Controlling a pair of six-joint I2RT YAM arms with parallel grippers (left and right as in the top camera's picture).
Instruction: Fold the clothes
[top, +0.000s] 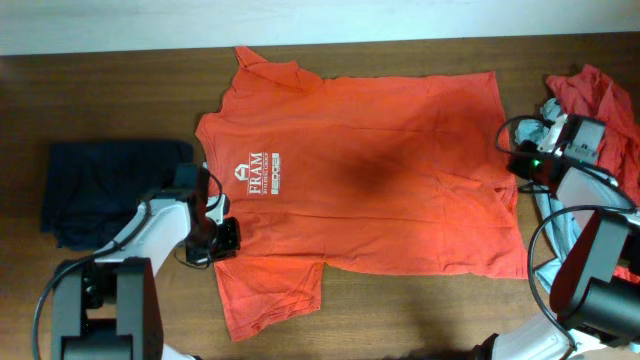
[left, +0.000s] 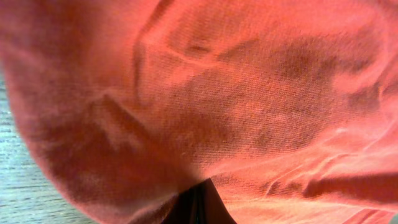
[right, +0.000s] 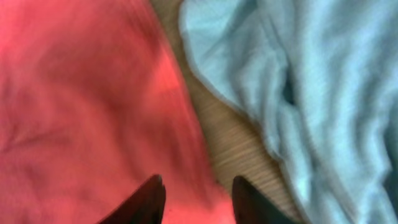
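**Overhead.** Orange-red T-shirt (top: 400, 180) lay spread flat across the middle of the wooden worktop (top: 120, 90), collar toward the left of the frame, hem toward the right. White chest print (top: 262, 172) sat left of centre. One sleeve pointed to the top edge, the other to the bottom edge. A navy garment (top: 105, 190) lay heaped at the left, apart from the shirt. A red garment (top: 600, 95) was bunched in the upper right corner. Left end effector (top: 228, 238) sat at lower left, at the shirt's edge just above the lower sleeve. Right end effector (top: 516, 163) sat at the right, at the hem edge. From up here I could not tell how either pair of jaws stood.

**Left wrist.** Orange-red cloth (left: 236, 93) filled nearly the whole view, wrinkled and very close. A sliver of worktop (left: 25, 186) showed at lower left. The dark fingers (left: 196, 208) showed only at bottom centre, together, the cloth gathered in around them: clamped on the shirt.

**Right wrist.** Picture was blurred. The shirt (right: 74, 112) took the left half, and a grey-blue garment (right: 323, 93) took the right, rumpled. A bare strip of worktop (right: 236, 143) ran diagonally between them. The right end effector (right: 199, 205) had its two dark fingertips (right: 149, 199) apart at the bottom edge. The shirt's edge lay in the gap between them, with nothing gripped.
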